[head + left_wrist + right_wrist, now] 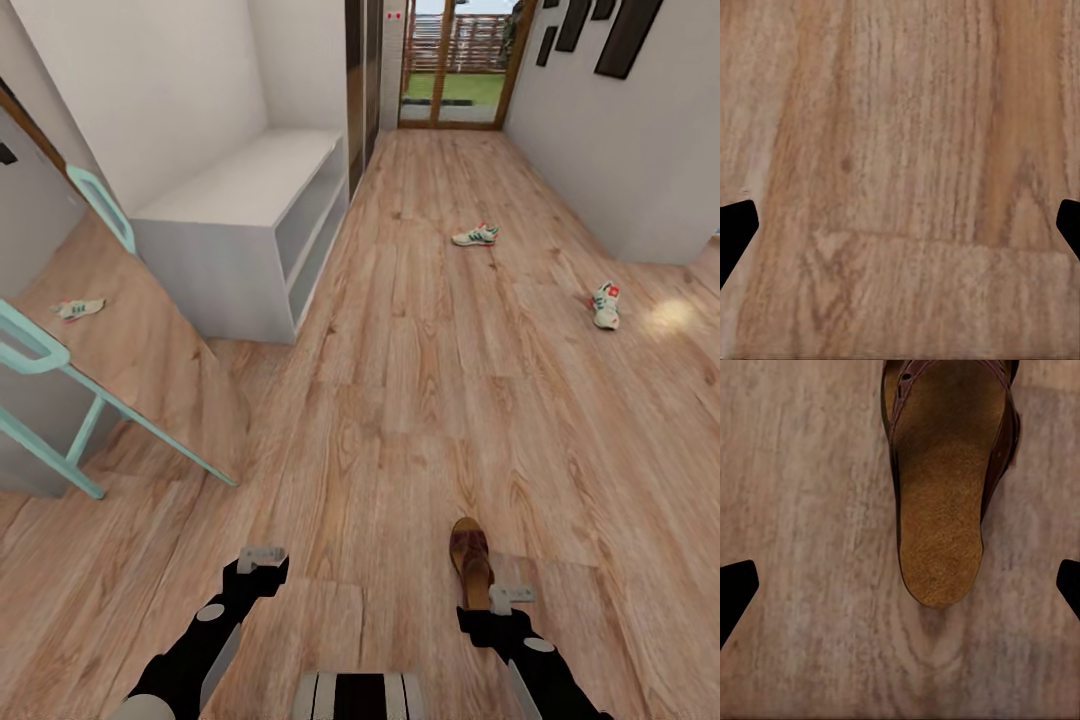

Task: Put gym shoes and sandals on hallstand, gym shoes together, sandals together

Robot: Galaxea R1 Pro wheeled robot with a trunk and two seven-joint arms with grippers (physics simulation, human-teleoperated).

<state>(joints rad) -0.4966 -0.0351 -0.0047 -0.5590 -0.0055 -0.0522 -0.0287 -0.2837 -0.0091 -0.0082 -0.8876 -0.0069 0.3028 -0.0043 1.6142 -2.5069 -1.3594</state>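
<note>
Nearest the head camera, the right gripper (511, 598) hangs just over the heel end of a brown sandal (471, 562) lying on the wooden floor (400, 400). From the right wrist, that sandal (945, 487) sits between the two wide-spread fingertips (735, 592), untouched, its tan footbed up. Spread just as wide, the left gripper (262, 557) holds nothing, and its fingertips (735, 232) frame bare floor (907, 150). Farther down the corridor, one gym shoe (476, 236) lies mid-floor and the other (606, 305) near the right wall, well apart. At the left stands a grey shelf unit (250, 230) with bare open compartments. A leaning mirror (120, 330) reflects a shoe.
</note>
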